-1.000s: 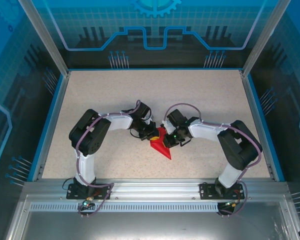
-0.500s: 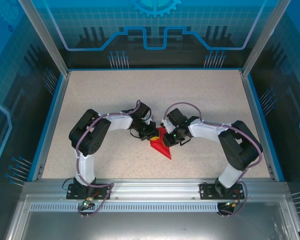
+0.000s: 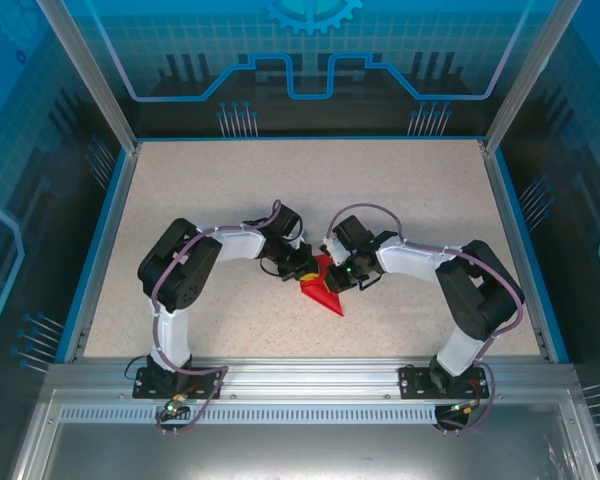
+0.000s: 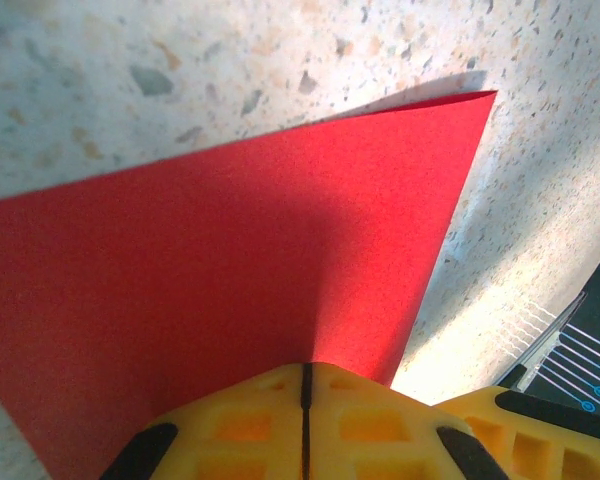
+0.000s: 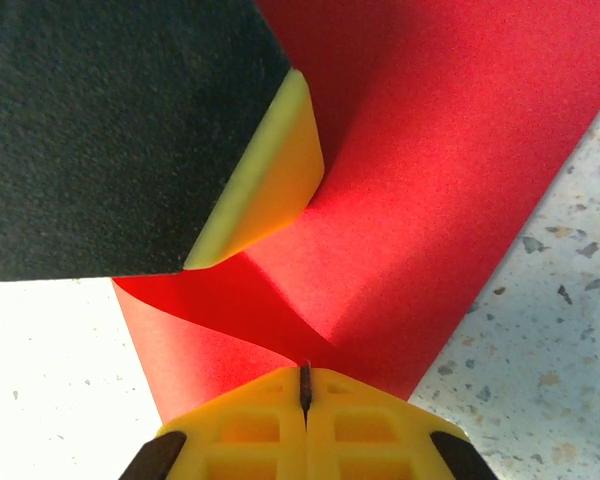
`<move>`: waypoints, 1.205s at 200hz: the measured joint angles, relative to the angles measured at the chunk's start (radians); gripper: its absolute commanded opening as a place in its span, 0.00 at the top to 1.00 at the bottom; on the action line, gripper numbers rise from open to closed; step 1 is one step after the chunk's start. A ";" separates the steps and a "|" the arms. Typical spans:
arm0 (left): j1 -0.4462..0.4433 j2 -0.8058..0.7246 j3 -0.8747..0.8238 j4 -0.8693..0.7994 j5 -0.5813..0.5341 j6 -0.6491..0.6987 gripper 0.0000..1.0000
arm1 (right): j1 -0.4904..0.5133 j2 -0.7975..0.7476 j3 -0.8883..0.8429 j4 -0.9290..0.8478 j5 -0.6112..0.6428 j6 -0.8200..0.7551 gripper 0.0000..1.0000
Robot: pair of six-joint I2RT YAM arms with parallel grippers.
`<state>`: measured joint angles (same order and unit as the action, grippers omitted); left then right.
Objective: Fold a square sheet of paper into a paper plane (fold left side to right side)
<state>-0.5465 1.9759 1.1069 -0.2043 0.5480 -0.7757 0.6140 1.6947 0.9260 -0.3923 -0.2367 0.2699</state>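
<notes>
The square sheet of paper (image 3: 327, 296) is bright red and folded into a pointed triangle at the table's middle, its tip toward the near edge. My left gripper (image 3: 308, 272) meets it from the left and my right gripper (image 3: 338, 277) from the right. In the left wrist view the yellow fingers (image 4: 380, 420) are shut, and a shadow's edge on the red paper (image 4: 230, 250) runs to their seam. In the right wrist view my right gripper (image 5: 305, 378) is shut on a raised, curling flap of the paper (image 5: 430, 180). The left gripper's yellow fingertip (image 5: 270, 170) rests on that flap.
The speckled beige table (image 3: 210, 190) has a blue raised border (image 3: 98, 250). An aluminium rail (image 3: 310, 372) along the near edge carries both arm bases. Transparent blue walls stand behind and at both sides.
</notes>
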 measured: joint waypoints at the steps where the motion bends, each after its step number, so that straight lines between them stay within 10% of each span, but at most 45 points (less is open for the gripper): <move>1: 0.000 0.000 0.000 0.000 0.000 0.000 0.92 | 0.000 0.000 0.000 0.000 0.000 0.000 1.00; 241: 0.054 -0.162 -0.001 -0.203 -0.129 0.079 0.74 | -0.002 0.037 -0.002 0.003 0.001 0.003 1.00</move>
<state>-0.4923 1.8137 1.1057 -0.4076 0.4191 -0.6968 0.6125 1.7321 0.9241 -0.3889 -0.2359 0.2729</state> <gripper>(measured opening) 0.282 0.045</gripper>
